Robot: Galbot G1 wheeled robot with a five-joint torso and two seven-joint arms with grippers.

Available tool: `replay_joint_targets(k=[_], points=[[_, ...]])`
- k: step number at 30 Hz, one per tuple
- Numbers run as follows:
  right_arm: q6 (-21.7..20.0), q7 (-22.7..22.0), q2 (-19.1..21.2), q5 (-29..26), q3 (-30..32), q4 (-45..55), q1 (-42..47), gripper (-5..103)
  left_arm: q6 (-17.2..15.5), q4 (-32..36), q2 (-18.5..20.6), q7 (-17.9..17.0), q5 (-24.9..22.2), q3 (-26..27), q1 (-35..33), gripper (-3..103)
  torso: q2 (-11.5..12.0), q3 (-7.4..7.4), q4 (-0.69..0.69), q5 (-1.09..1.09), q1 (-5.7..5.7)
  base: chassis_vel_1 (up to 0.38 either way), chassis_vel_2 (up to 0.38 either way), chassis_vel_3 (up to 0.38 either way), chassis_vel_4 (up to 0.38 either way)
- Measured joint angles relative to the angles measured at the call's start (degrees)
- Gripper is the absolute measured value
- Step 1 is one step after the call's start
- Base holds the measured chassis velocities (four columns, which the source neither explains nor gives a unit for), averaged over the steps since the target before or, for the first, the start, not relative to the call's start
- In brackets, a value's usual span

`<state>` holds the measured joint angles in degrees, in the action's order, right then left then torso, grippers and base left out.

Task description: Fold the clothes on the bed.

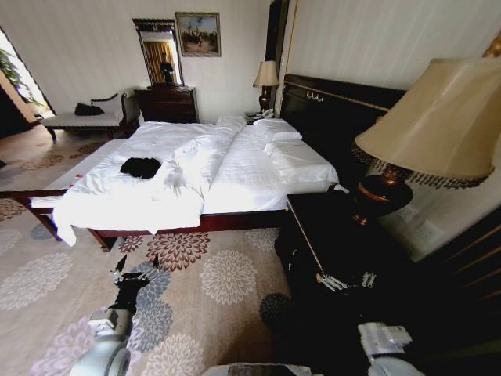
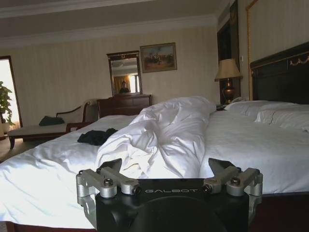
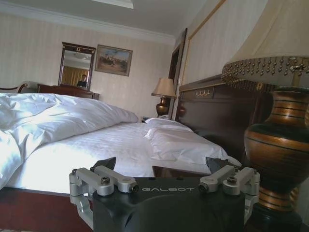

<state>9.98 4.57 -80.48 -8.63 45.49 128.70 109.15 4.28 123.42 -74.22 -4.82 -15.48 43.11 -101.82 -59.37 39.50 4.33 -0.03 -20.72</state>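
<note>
1. The bed (image 1: pixel 235 168): very large, white duvet, dark wooden frame and tall dark headboard (image 1: pixel 333 110). You see it standing across the floral carpet (image 1: pixel 211 274) ahead of you, its long side nearest. In the left wrist view the bed (image 2: pixel 251 145) spreads beyond the gripper; in the right wrist view the bed (image 3: pixel 111 145) runs alongside the headboard.
2. Duvet fold (image 1: pixel 200 157): a rumpled ridge of white bedding running down the middle of the mattress, bunched high in the left wrist view (image 2: pixel 164 130).
3. Pillows (image 1: pixel 286 141): white, stacked against the headboard on your right side of the bed.
4. Bedside lamp (image 1: pixel 427 133): tan shade over a dark bronze base, on the dark nightstand close at your right; its base (image 3: pixel 277 145) stands just beside the right gripper.
5. The clothes (image 1: pixel 141 167): a black garment lying crumpled, unfolded, on the duvet on your left half of the bed, just beside the ridge. In the left wrist view the clothes (image 2: pixel 96 137) sit well beyond the gripper.
6. Left gripper (image 1: pixel 135 266): held low over the carpet, well short of the bed, its fingers (image 2: pixel 108 166) spread apart and holding nothing.
7. Right gripper (image 1: pixel 344 280): held low by the nightstand, its fingers (image 3: pixel 106 164) likewise apart and holding nothing.
</note>
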Motion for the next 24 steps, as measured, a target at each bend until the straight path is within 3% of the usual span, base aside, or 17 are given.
replay_joint_targets(k=[12, 24], points=[[1.41, 1.01, 0.18, 0.34, -0.14, -0.24, -0.34, 100, 0.12, 1.04, 0.32, -0.01, 0.14, 0.44, -2.04, 100, 0.00, 0.00, -0.01, 0.00, 0.00, -0.048, 0.051, 0.046, -0.043], [1.42, 0.88, 0.03, 0.29, 0.46, -0.10, 0.08, 100, 0.16, 1.63, 0.56, 0.00, 0.03, 0.41, -1.69, 100, 0.00, 0.00, 0.00, 0.00, 0.00, -0.132, 0.118, 0.114, -0.135]])
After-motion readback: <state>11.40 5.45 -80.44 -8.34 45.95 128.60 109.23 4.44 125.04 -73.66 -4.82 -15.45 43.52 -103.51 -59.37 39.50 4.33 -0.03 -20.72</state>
